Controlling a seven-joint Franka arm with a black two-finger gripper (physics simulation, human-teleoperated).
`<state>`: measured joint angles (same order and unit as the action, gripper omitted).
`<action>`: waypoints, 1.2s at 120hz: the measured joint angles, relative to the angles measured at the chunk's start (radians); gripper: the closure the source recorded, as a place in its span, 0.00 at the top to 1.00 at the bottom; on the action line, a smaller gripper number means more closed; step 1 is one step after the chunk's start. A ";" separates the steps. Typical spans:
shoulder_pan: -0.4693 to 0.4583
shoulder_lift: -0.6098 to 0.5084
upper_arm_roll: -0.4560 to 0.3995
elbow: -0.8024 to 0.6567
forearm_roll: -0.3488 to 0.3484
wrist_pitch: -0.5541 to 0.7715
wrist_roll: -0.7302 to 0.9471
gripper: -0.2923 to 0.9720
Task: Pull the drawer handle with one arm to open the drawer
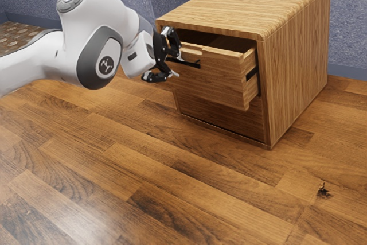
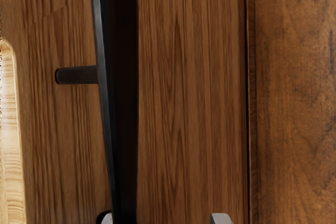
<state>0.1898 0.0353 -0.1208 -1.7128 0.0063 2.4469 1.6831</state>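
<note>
A light wooden cabinet (image 1: 293, 55) stands on the floor at the exterior view's right. Its top drawer (image 1: 215, 78) is pulled partly out, and the inside shows behind the drawer front. A black bar handle (image 1: 186, 61) sticks out from that front. My gripper (image 1: 170, 55) is at the handle with its fingers spread wide, one above and one below the bar. In the wrist view the handle (image 2: 118, 103) runs along the drawer front (image 2: 194, 103), close against one fingertip (image 2: 106, 217). The other fingertip (image 2: 220, 217) stands well apart from it. The gripper is open.
Below the pulled drawer is a lower drawer front (image 1: 221, 117), flush with the cabinet. A small dark object (image 1: 323, 191) lies on the wooden floor (image 1: 143, 187) at the exterior view's lower right. A patterned rug (image 1: 17, 32) lies behind the arm.
</note>
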 joint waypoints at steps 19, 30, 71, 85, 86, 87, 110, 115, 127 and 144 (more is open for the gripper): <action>0.004 -0.025 -0.003 -0.029 0.003 0.005 -0.001 0.31; 0.011 -0.051 -0.008 -0.058 0.004 0.006 -0.001 0.29; 0.003 -0.126 -0.014 -0.146 -0.002 0.006 -0.003 0.27; -0.020 -0.148 -0.009 -0.166 -0.002 0.004 -0.004 0.27; -0.022 -0.149 -0.009 -0.168 -0.002 0.005 -0.004 0.27; -0.022 -0.151 -0.009 -0.169 -0.002 0.005 -0.004 0.27; -0.033 -0.183 -0.002 -0.205 -0.001 0.005 -0.004 0.31; -0.034 -0.187 0.000 -0.211 0.000 0.005 -0.005 0.33; -0.033 -0.203 0.002 -0.227 0.001 0.006 -0.005 0.30; -0.028 -0.223 0.002 -0.249 0.001 0.005 -0.005 0.33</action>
<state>0.1621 -0.1881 -0.1187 -1.9617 0.0076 2.4518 1.6776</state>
